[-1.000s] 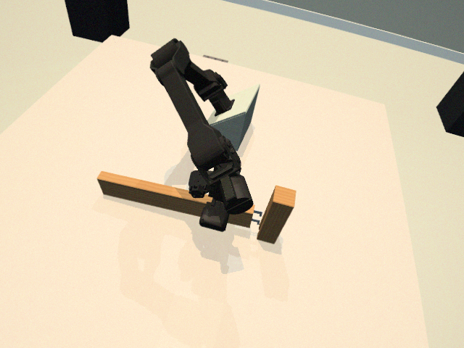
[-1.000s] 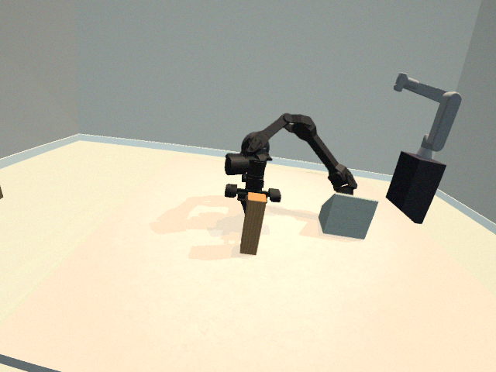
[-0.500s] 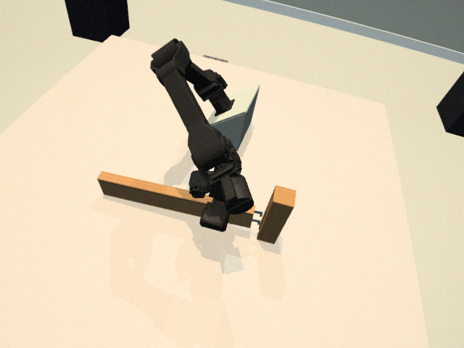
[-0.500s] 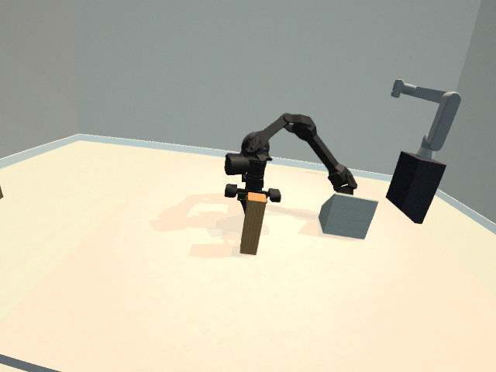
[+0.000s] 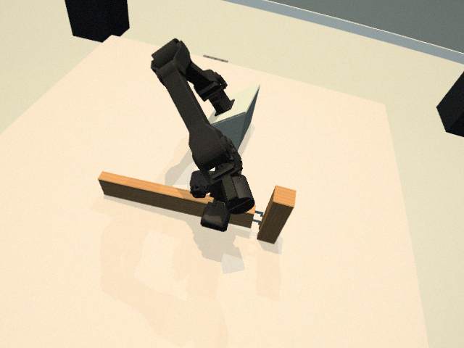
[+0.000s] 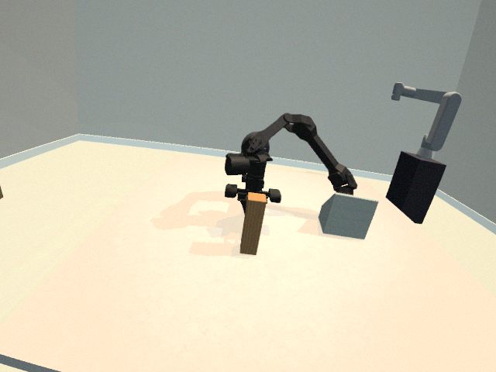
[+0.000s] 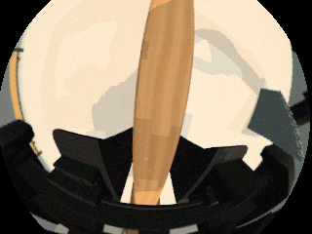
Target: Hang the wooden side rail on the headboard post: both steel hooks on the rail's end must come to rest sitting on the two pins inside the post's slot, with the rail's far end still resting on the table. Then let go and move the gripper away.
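The wooden rail (image 5: 149, 194) (image 7: 163, 73) runs from the left towards the post. Its far end is at the table. Its hook end looks slightly raised. My gripper (image 7: 152, 129) is shut on the rail near the hook end, one finger on each side. In the exterior view the fingertips are hidden behind the post. The upper steel hook (image 5: 258, 212) and the lower steel hook (image 5: 257, 221) point at the upright headboard post (image 5: 275, 220) (image 6: 253, 224). Their tips are right at its rail-side face. The slot and pins are hidden, so whether the tips are inside cannot be told.
A grey-blue block with a slanted side (image 5: 235, 129) (image 6: 349, 216) (image 7: 273, 117) stands behind the rail, at the arm's base. Black pedestals (image 5: 96, 18) (image 6: 415, 186) stand beyond the table (image 5: 337, 262), one carrying a grey arm (image 6: 442, 120).
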{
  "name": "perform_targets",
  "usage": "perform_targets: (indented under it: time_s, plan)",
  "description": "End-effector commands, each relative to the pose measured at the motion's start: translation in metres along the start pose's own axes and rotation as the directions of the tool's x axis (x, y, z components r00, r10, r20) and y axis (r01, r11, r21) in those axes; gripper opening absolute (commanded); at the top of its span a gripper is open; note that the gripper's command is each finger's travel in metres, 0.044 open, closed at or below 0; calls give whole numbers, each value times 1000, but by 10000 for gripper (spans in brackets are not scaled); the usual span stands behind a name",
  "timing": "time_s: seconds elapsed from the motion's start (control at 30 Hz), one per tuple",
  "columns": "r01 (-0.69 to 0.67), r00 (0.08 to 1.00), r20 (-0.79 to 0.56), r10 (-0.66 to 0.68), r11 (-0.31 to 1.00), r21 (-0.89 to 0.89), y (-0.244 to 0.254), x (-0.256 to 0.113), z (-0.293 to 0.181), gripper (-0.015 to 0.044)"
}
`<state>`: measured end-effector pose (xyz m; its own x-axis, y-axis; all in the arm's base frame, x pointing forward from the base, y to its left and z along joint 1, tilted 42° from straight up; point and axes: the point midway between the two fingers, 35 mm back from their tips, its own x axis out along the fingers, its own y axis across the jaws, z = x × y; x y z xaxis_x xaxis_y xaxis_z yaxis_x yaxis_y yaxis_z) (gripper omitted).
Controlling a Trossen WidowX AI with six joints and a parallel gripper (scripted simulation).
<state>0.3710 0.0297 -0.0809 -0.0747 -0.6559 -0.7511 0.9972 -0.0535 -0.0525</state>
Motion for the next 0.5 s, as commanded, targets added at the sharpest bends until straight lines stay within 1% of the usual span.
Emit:
perform_targets:
  time_s: [0.0,0.47]
  plan:
    - [-11,1000,-2,11,1000,-3,-1,-3,-4,0]
    - [-11,1000,-2,11,1000,-3,0,-4,-6,0]
